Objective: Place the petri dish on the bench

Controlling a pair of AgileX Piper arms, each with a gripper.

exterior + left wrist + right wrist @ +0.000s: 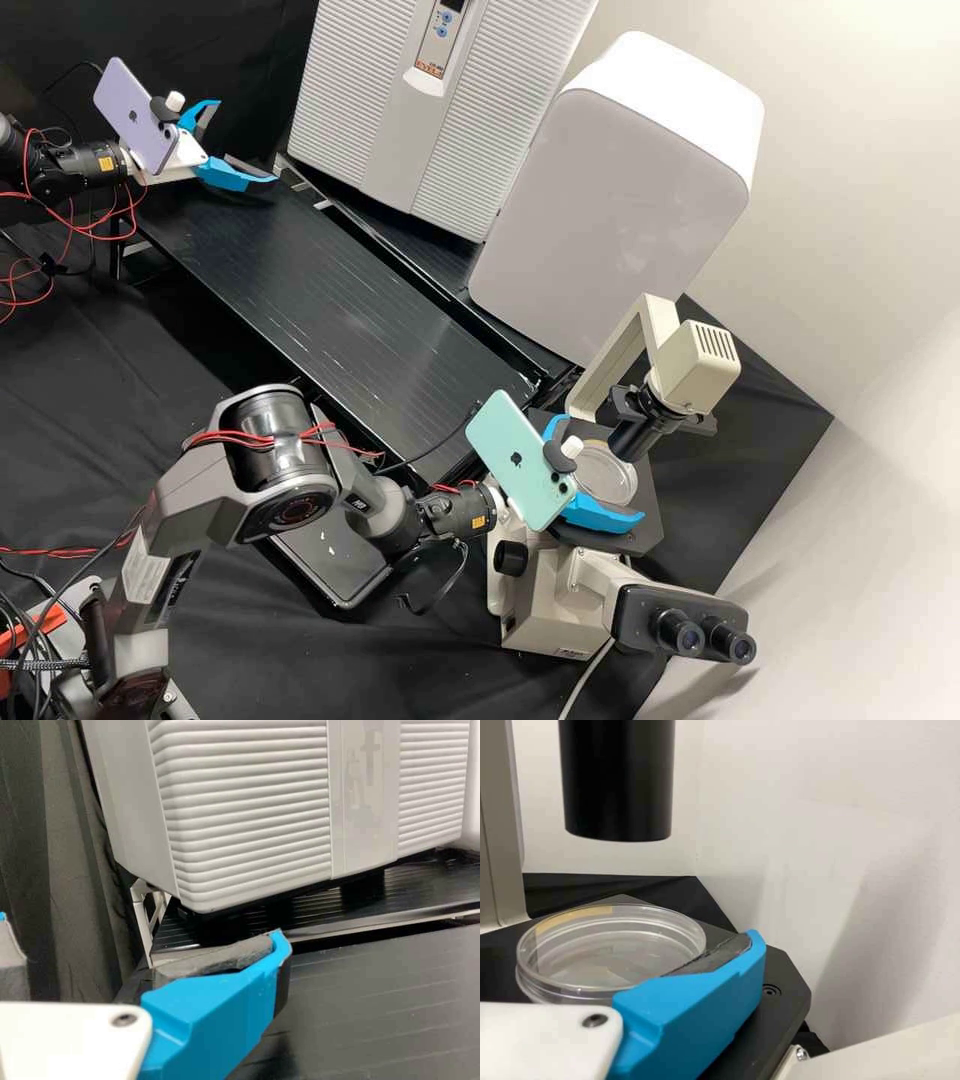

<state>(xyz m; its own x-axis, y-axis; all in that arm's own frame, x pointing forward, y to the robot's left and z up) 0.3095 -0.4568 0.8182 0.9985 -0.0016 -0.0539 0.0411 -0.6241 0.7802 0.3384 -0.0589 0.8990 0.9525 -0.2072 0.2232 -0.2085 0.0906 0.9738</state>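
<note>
"On the black microscope stage (784,982), where's the petri dish (607,952)?"

"Flat, between the right gripper's (604,469) spread fingers. One runs between it and the stage edge toward the eyepieces (680,634); whether they touch it, I can't tell."

"And the left gripper (246,141)?"

"Above the bench's (300,270) left end, fingers apart, near the ridged cabinet (345,90)."

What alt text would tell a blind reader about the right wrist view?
A clear, round petri dish sits on a black microscope stage; a black cylinder hangs higher up. A bright blue robot finger partly hides the dish.
</note>
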